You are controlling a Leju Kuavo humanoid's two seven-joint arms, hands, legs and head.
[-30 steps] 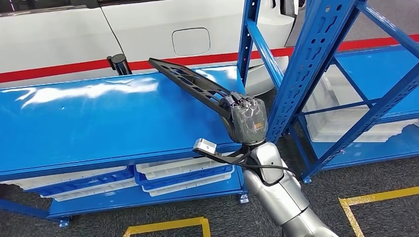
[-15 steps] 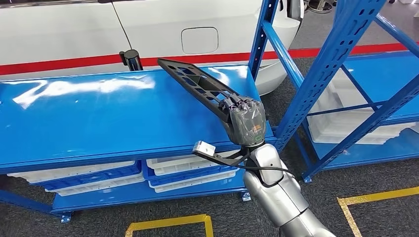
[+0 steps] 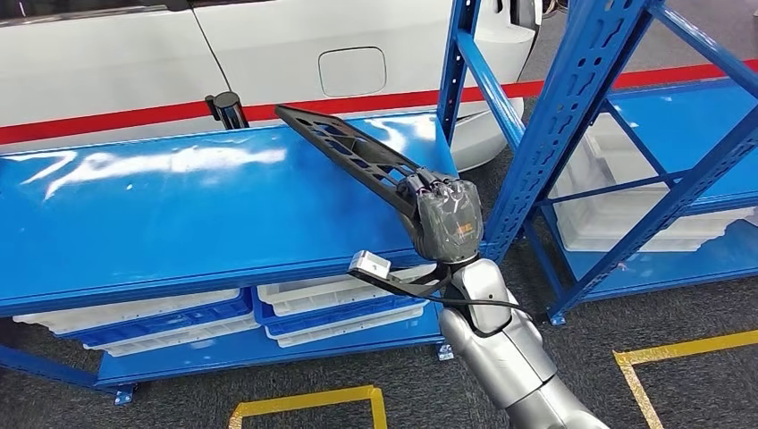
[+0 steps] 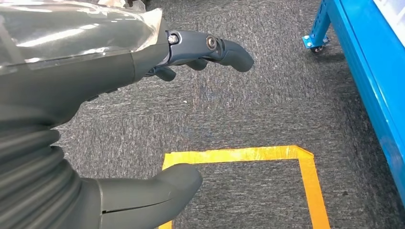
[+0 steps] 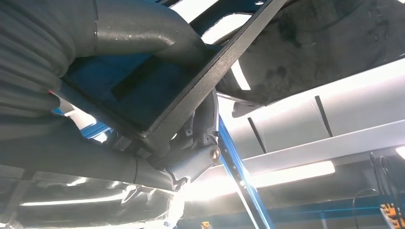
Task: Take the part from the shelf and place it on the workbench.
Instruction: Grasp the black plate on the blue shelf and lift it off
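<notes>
Head view: my right hand [image 3: 450,219] has its fingers [image 3: 429,188] clamped on the near end of the black part [image 3: 344,147], holding it tilted above the blue table [image 3: 179,214]. My left hand [image 4: 95,95] hangs over carpet, fingers apart, holding nothing.

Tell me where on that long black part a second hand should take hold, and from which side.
Likely the free far end of the black part, approached from the robot's left over the blue workbench. The part is long, flat and open-ribbed, slanting up and away from the right hand, which grips its near end. The left hand hangs open above the floor.
</notes>
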